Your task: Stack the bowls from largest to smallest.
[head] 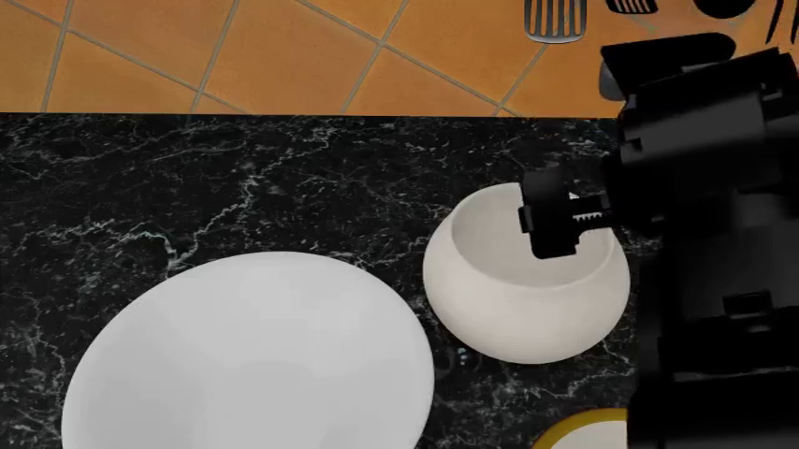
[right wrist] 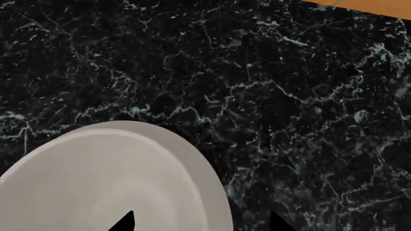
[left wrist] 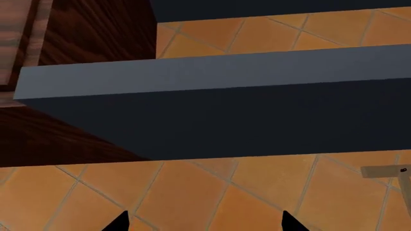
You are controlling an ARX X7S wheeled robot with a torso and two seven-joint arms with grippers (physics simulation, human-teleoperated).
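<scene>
Three bowls sit on the black marble counter (head: 187, 187). The wide shallow white bowl (head: 250, 360) is at the front left. Right of it stands the deep cream-white bowl (head: 525, 299), also seen in the right wrist view (right wrist: 103, 178). Only part of the yellow-rimmed small bowl (head: 577, 430) shows at the bottom edge. My right gripper (head: 562, 224) hangs over the deep bowl's far rim. It (right wrist: 200, 222) is open, one fingertip (right wrist: 125, 221) inside the bowl and the other over the counter, the wall between them. My left gripper (left wrist: 204, 222) is open in front of the tiled wall, holding nothing.
Orange tiling (head: 250, 47) lies beyond the counter's far edge, with metal utensils (head: 553, 21) at the top right. The left wrist view shows a dark grey slab (left wrist: 212, 106), dark wood panelling (left wrist: 96, 29) and a beige piece (left wrist: 385, 172) on the tiles.
</scene>
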